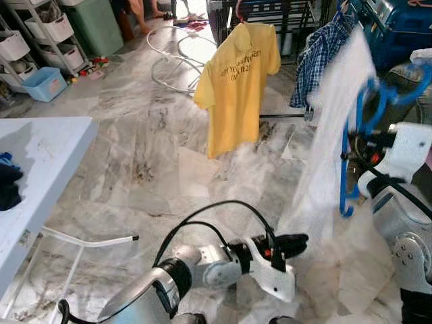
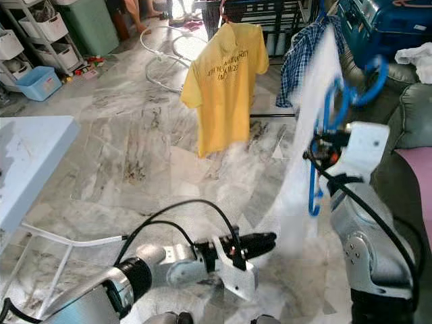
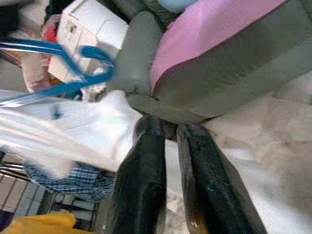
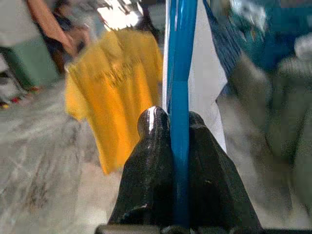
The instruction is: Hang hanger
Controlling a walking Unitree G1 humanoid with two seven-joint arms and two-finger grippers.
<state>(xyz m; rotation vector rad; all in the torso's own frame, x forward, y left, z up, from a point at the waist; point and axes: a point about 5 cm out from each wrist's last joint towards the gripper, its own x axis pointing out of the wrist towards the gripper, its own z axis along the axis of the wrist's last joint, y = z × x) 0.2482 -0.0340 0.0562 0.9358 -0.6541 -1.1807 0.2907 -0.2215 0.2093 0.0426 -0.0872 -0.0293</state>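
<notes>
Right end effector (image 4: pixel 179 127) clamped on bright blue plastic hanger (image 4: pixel 181 73) draped with white cloth (image 1: pixel 331 135), left end effector (image 3: pixel 170 134) together

Motion-blurred: white garment (image 1: pixel 331 142), edges smeared. Blue hanger (image 1: pixel 368 108) partly hidden behind that cloth. Yellow T-shirt (image 1: pixel 236 84) print too small to read. White table (image 1: pixel 40 169) cut off at frame edge, dark cloth (image 1: pixel 8 185) likewise.

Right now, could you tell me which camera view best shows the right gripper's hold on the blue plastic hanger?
The right wrist view: the right gripper pinches the blue plastic hanger between both fingers. The eye views show the hanger with white cloth blurred; the left wrist view shows only its hook end.
</notes>
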